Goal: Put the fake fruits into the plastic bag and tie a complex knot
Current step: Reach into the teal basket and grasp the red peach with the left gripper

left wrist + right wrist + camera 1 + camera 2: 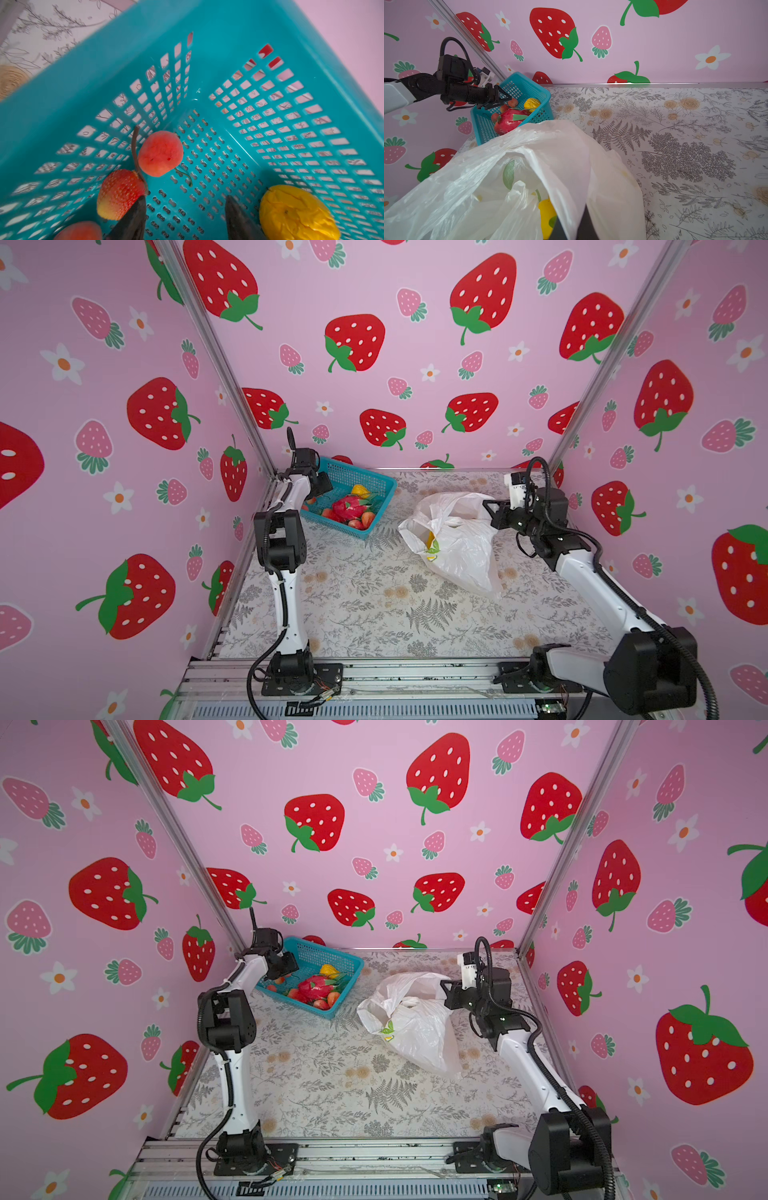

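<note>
The fake fruits lie in the teal basket [360, 479]: a pink dragon fruit [351, 506], a yellow fruit [297, 214], a strawberry [120, 193] and a round red fruit [160, 153]. My left gripper [186, 207] reaches down into the basket and is open. Only bare basket floor lies between its fingers, and one fingertip [139, 207] is right beside the strawberry. The plastic bag [457, 543] lies crumpled at the right, its mouth facing the basket. My right gripper [571, 226] is shut on the bag's rim and holds it up. No knot shows.
The basket stands in the back left corner against the pink walls, tilted. A flower-print tabletop [374, 605] spreads in front of the basket and the bag. Both arm bases sit on the metal rail [415, 676] at the front edge.
</note>
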You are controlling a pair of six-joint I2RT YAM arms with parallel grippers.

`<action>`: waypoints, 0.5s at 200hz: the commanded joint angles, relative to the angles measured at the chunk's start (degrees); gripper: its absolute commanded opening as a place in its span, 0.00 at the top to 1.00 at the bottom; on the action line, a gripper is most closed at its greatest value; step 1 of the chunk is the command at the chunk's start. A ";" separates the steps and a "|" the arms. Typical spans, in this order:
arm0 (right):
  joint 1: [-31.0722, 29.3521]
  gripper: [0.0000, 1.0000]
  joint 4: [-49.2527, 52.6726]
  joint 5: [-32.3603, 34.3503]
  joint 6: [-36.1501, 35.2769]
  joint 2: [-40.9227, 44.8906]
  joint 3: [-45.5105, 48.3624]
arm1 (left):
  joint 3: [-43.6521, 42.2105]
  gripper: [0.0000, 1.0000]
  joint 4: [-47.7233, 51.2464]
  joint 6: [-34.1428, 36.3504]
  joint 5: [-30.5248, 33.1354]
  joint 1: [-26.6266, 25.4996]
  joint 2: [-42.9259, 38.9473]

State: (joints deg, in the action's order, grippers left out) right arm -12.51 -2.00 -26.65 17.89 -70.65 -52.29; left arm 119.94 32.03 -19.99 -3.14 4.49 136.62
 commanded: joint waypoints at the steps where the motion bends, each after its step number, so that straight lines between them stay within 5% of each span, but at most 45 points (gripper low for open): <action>1: 0.47 1.00 -1.16 -0.51 -1.01 -0.22 0.96 | 5.45 0.38 4.98 -1.07 -0.65 0.14 2.77; 100: 0.56 1.00 -1.08 -0.85 -1.10 -1.23 0.83 | 19.46 0.38 9.90 -1.36 -2.53 1.91 13.33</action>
State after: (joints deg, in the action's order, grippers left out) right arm -12.43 -2.17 -26.87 17.87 -71.11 -51.99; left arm 135.09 38.87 -20.97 -5.04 5.91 148.09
